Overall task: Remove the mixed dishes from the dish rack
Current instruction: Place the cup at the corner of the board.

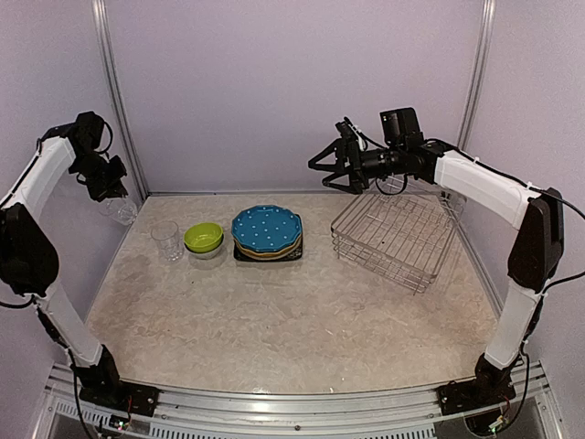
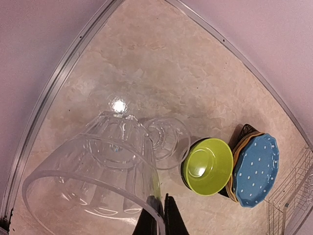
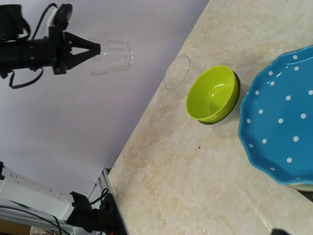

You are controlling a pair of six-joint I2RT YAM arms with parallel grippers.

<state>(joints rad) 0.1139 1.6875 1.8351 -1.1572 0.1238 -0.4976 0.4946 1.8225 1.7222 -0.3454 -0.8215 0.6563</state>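
A clear glass fills the near part of the left wrist view, lying tilted with its wide mouth toward the lens. The left gripper is pressed together on the glass's rim, one finger inside the wall and one outside. From above, this glass hangs in the air at the far left corner, above the table and close to the side wall. Just beyond it, a second clear glass stands upright on the table. Beside that sits the lime-green bowl, nested in a paler bowl whose rim shows beneath it. Next to the bowls is a stack with the blue white-dotted plate on top, the yellow plate showing as an edge under it and the black square plate at the bottom. The dish rack rests on the right of the table, well apart from the stack, with nothing in it. The right gripper hangs in the air over the rack's far left corner, its fingers spread wide and holding nothing.
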